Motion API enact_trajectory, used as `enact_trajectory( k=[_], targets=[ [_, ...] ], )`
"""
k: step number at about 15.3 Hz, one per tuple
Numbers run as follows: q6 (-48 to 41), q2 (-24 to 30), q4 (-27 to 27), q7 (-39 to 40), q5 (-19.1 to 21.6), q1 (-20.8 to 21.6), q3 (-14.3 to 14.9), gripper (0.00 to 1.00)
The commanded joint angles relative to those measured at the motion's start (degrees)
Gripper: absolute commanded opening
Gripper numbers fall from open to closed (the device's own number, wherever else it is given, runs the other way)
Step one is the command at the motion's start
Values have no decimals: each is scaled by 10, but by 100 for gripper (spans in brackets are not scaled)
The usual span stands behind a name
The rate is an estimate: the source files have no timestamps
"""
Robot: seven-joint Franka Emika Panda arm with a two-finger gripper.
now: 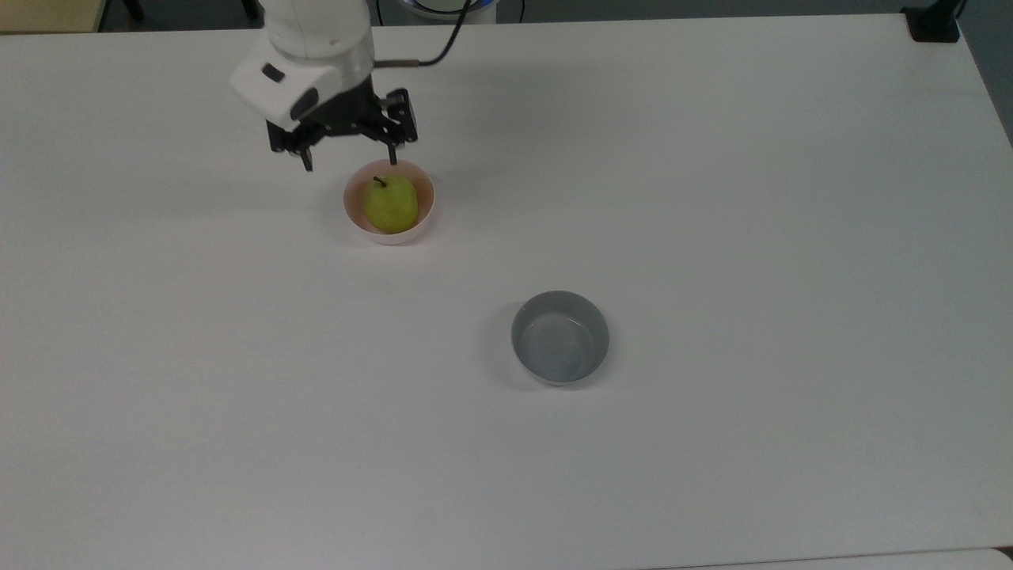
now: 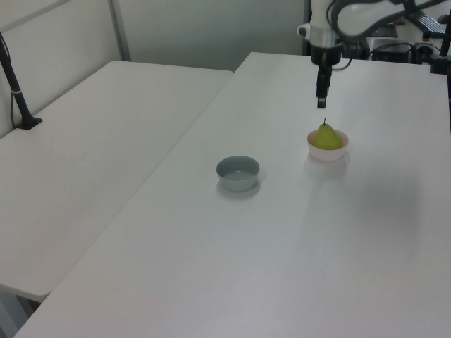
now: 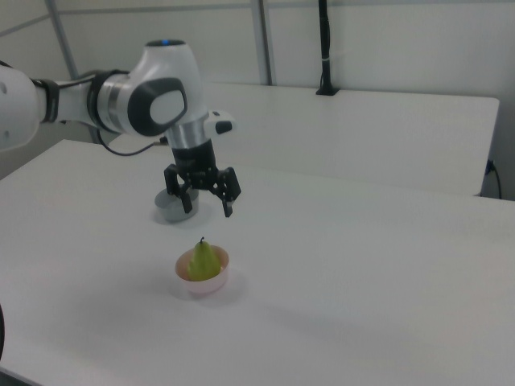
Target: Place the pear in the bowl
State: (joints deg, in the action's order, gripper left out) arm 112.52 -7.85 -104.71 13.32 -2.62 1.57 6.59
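The yellow-green pear (image 1: 390, 204) stands upright, stem up, inside the pale pink bowl (image 1: 358, 223) on the white table. The pear (image 2: 326, 136) and bowl (image 2: 326, 152) also appear at the left view's right, and the pear (image 3: 203, 260) and bowl (image 3: 203, 283) low in the right view. My gripper (image 1: 349, 157) hangs open above the bowl, clear of the pear, with nothing between its fingers. It is well above the fruit in the left view (image 2: 321, 103) and in the right view (image 3: 207, 207).
A grey bowl (image 1: 560, 337) sits by itself nearer the table's middle, also visible as the grey bowl (image 2: 238, 172) in the left view and partly behind the gripper in the right view (image 3: 170, 207). A second white table (image 2: 84, 162) adjoins at the left view's left.
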Motion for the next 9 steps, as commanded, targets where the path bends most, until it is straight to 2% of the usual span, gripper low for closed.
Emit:
enact_trajectory(
  k=[1, 4, 9],
  targets=[
    [-99, 9, 71, -12, -14, -10, 4, 100],
    [-146, 12, 110, -12, -14, -17, 6, 100],
    [-150, 33, 129, -13, -14, -27, 7, 100]
  ],
)
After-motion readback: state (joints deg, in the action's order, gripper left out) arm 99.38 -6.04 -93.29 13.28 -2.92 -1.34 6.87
